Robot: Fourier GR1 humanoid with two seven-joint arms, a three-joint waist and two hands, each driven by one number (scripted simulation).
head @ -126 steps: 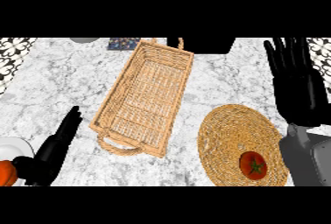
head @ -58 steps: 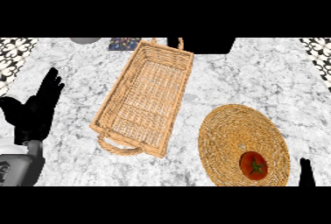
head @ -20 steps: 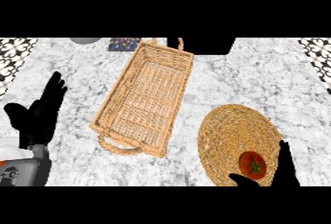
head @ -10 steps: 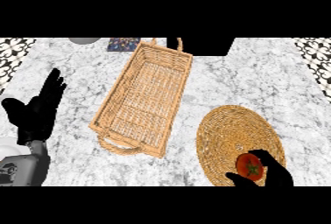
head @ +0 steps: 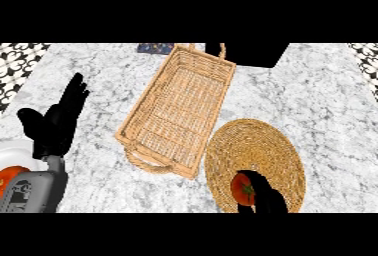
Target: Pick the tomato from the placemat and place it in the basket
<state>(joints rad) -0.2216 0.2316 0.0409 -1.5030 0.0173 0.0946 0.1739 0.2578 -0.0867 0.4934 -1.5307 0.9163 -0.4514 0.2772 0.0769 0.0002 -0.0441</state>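
A red tomato (head: 241, 189) lies at the near end of the round woven placemat (head: 255, 150), low in the head view. My right hand (head: 270, 200) comes up from the lower edge and covers the tomato's right side. One finger curls over its top and the thumb shows below it. The long wicker basket (head: 181, 107) with loop handles lies slantwise left of the placemat and holds nothing. At the left, my left hand (head: 57, 125) rests open with its fingers up, well apart from the basket.
A white plate (head: 13, 152) with an orange-red item (head: 7, 182) shows at the left edge beside my left forearm. A black object (head: 247, 54) and a dark patterned item (head: 155, 48) sit at the counter's far edge behind the basket.
My right hand came down from the right side, re-entered from the lower edge and curled round the tomato. My left hand rose at the left and has since stayed nearly still.
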